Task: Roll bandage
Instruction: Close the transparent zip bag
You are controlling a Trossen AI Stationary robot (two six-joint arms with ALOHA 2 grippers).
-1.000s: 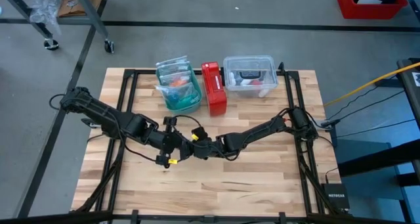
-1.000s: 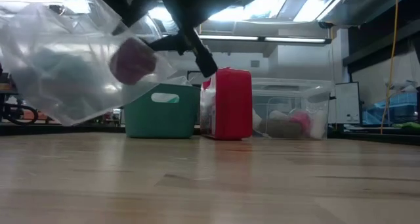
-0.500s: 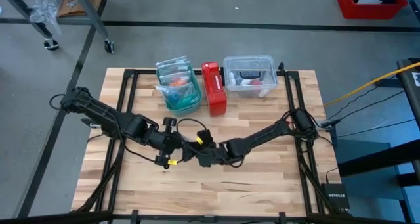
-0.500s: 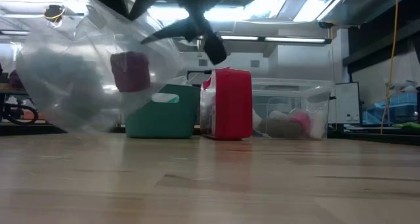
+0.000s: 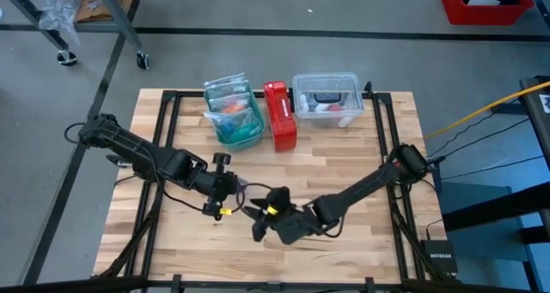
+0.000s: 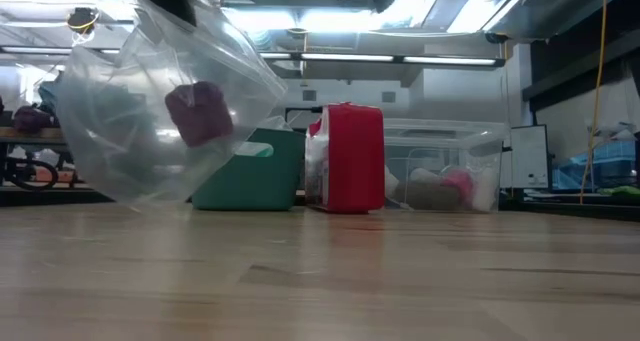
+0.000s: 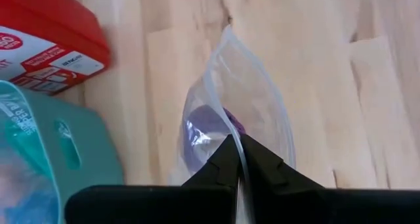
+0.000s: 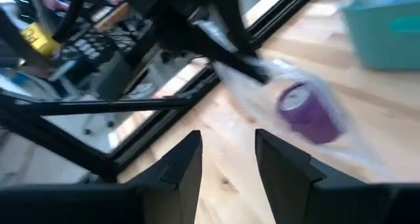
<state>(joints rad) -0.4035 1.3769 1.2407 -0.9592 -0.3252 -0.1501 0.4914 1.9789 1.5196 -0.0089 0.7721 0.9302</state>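
1. the left pincer [image 7: 237, 175] is clamped tight on the top edge of a clear plastic bag [image 6: 150, 111], holding it above the worktop [image 5: 344, 241].
2. the bandage [image 6: 198, 113] (a small purple coil) sits inside the bag, hanging below that pincer.
3. the right pincer [image 8: 226, 155] stands apart from the bag, fingers parted and holding nothing.

1. High view: overhead, straight down on the whole pale wooden plank table [image 5: 344, 155].
2. Low view: table-top height, level across toward the red plastic box [image 6: 350, 158].
3. Left wrist view: close, down past its dark fingers [image 7: 226, 168].
4. All views share the clear plastic bag [image 6: 150, 111] holding the purple coiled fabric bandage [image 8: 305, 112].
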